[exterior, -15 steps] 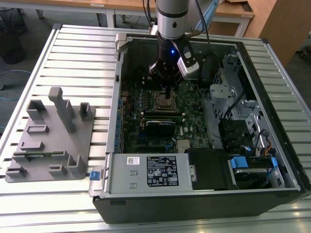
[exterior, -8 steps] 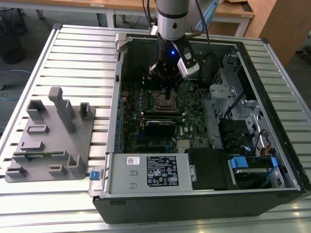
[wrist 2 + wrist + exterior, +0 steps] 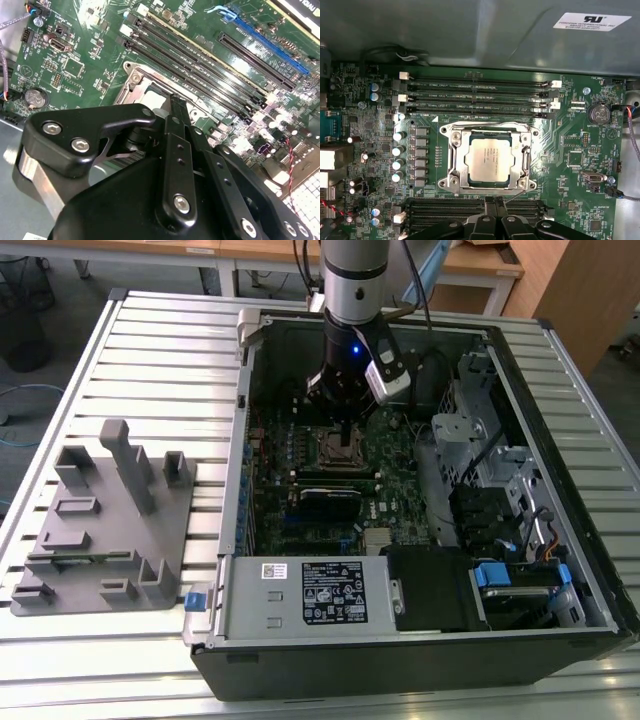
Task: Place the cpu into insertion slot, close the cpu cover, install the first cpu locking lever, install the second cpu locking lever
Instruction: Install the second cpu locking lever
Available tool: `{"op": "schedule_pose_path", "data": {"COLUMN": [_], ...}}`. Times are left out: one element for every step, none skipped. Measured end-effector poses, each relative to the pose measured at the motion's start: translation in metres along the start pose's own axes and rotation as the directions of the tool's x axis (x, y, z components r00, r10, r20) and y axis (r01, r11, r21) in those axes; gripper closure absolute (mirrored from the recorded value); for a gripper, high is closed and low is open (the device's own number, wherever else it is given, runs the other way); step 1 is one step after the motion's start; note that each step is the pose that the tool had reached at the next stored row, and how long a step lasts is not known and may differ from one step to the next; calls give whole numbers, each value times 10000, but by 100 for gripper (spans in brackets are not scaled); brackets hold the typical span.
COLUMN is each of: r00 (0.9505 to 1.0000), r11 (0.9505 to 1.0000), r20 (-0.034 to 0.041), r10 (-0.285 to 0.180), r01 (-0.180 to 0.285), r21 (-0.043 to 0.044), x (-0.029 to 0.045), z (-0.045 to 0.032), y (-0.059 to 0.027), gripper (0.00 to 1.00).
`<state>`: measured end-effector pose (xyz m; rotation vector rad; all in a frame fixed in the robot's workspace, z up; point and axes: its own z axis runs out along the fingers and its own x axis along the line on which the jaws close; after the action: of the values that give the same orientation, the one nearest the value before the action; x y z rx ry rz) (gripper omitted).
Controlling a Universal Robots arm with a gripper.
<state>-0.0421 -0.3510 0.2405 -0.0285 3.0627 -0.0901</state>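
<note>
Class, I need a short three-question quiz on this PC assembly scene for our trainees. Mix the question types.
1. True or false: the cpu shows through the window of the cpu cover.
2. The hand is above: A the green motherboard; B the white-labelled box; C the drive cage.
3. Fill in: the grey fixture lies to the exterior view's ___ of the computer case.
Key: 1 true; 2 A; 3 left.
</note>
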Motion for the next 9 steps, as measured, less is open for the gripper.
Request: {"op": "schedule_pose_path", "data": {"r00": [10000, 10000, 10000, 10000, 10000, 10000, 10000, 10000, 10000], "r11": [10000, 10000, 10000, 10000, 10000, 10000, 10000, 10000, 10000], "r20": [0, -1, -1, -1, 0, 0, -1, -2, 0], "r10": [0, 1, 0, -1, -1, -2, -2, -3, -3], "r01": [0, -1, 0, 1, 1, 2, 2, 3, 3], "r21": [0, 1, 7, 14, 21, 28, 32, 36, 35], "x": [0, 0, 0, 1, 4, 9, 16, 26, 36], "z": [0, 0, 0, 2, 4, 6, 8, 11, 16], "y": [-1, -1, -2, -2, -2, -3, -4, -4, -4], "gripper": [89, 89, 89, 89, 89, 89, 89, 89, 89]}}
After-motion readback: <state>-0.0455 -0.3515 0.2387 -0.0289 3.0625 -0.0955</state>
